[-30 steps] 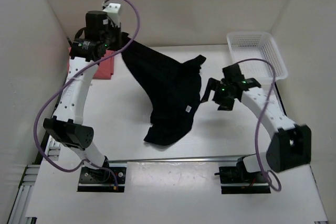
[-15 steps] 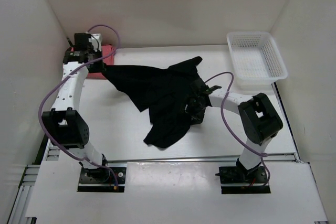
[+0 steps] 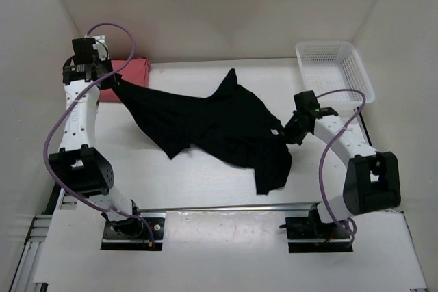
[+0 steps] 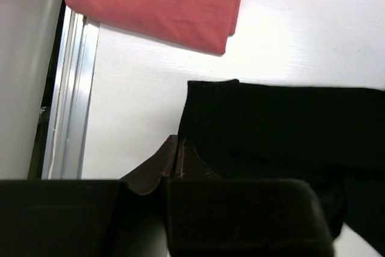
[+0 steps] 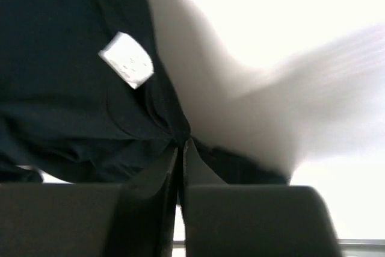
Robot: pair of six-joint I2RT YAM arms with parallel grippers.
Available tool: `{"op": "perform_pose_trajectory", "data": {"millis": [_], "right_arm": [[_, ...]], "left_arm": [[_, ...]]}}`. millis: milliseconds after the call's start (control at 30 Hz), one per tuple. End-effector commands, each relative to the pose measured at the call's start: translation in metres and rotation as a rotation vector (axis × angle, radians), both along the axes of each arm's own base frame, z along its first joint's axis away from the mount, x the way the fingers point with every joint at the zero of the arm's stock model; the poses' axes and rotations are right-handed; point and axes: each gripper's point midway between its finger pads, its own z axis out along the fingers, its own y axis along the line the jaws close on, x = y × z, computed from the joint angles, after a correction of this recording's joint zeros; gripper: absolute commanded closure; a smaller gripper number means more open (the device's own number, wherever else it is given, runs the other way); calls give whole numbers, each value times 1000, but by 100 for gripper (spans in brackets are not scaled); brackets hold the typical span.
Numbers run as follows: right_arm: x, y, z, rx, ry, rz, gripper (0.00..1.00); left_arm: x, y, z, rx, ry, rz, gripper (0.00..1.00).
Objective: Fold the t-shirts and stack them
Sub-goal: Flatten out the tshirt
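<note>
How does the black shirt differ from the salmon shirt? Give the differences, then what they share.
The black shirt is opened out and rumpled mid-table; the salmon shirt is folded flat at the far left corner. The left fingers and right fingers pinch the black shirt; nothing grips the salmon shirt. Both are soft cloth on the white table.

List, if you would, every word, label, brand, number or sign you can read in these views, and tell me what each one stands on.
No text can be read in any view.
White tag on the black t-shirt: only faint marks, too blurred to read.
Salmon t-shirt: no print shows.
White basket: no label shows.
</note>
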Motion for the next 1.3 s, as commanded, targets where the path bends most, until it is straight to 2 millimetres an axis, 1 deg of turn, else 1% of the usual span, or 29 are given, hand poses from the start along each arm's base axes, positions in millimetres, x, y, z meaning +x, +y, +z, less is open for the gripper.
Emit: {"op": "perform_pose_trajectory", "data": {"millis": [0, 33, 67, 100, 133, 167, 200, 233, 267, 300, 333, 367, 400, 433, 467, 500, 567, 600, 633, 700, 733, 800, 900, 933, 1000, 1067, 1133, 1200, 1267], "right_arm": [[1, -6, -4, -117, 70, 166, 88], [23, -1, -4, -125, 81, 183, 86], [35, -2, -6, -131, 87, 187, 83], [42, 3, -8, -119, 103, 204, 58], [68, -1, -9, -102, 102, 176, 39], [75, -2, -8, -89, 117, 167, 26], [84, -6, -5, -92, 114, 166, 15], [90, -11, -2, -102, 108, 161, 12], [98, -21, 7, -132, 91, 137, 9], [93, -28, 15, -171, 88, 138, 7], [88, -36, 30, -206, 47, 130, 0], [67, -45, 20, -238, 87, 124, 0], [58, -49, 18, -250, 87, 120, 0], [44, -48, 26, -231, 71, 124, 0], [34, -46, 20, -211, 84, 117, 0], [10, -46, 1, -198, 144, 129, 0], [-10, -38, -5, -159, 163, 127, 0], [-29, -39, -19, -149, 211, 123, 0], [-32, -33, -24, -124, 205, 112, 0], [-48, -24, -35, -77, 237, 118, 2], [-49, -19, -38, -73, 230, 120, 3], [-58, -10, -47, -65, 266, 145, 3], [-57, -2, -50, -61, 260, 151, 3], [-62, -2, -56, -78, 281, 151, 3], [-63, -4, -60, -87, 289, 140, 3], [-68, -3, -63, -80, 304, 143, 3], [-70, -2, -65, -71, 307, 145, 3], [-79, 0, -67, -65, 321, 158, 3], [-83, 2, -66, -58, 321, 170, 3]], "left_arm": [[-2, 1, -6, 34, 18, 19, 88], [11, 1, -21, 39, 55, 19, 78], [19, -2, -29, 47, 72, 15, 62], [27, 8, -33, 84, 85, 54, 37], [46, 6, -32, 113, 75, 58, 20], [53, 7, -24, 136, 56, 72, 8], [56, 4, -14, 152, 34, 76, 0], [55, -5, 1, 153, -1, 60, 0], [45, -34, 25, 152, -65, 4, 0], [36, -51, 34, 166, -96, -20, 0], [26, -74, 39, 162, -119, -71, 0], [-2, -119, 32, 158, -108, -186, 0], [-19, -140, 22, 159, -90, -246, 0], [-41, -167, 4, 136, -42, -345, 0], [-82, -201, -45, 149, 98, -487, 0], [-106, -215, -62, 149, 148, -558, 0], [-139, -234, -101, 166, 254, -666, 0], [-165, -244, -132, 193, 343, -741, 0], [-172, -249, -143, 205, 363, -765, 2], [-173, -260, -163, 217, 382, -792, 3], [-171, -264, -168, 228, 380, -797, 3], [-157, -266, -180, 267, 383, -771, 7], [-136, -274, -177, 291, 337, -742, 15], [-133, -277, -182, 293, 342, -742, 17], [-131, -278, -189, 300, 361, -743, 26], [-133, -277, -203, 315, 402, -743, 33], [-139, -269, -215, 337, 439, -739, 35], [-143, -272, -220, 322, 458, -753, 36], [-142, -272, -226, 303, 479, -755, 47]]}}
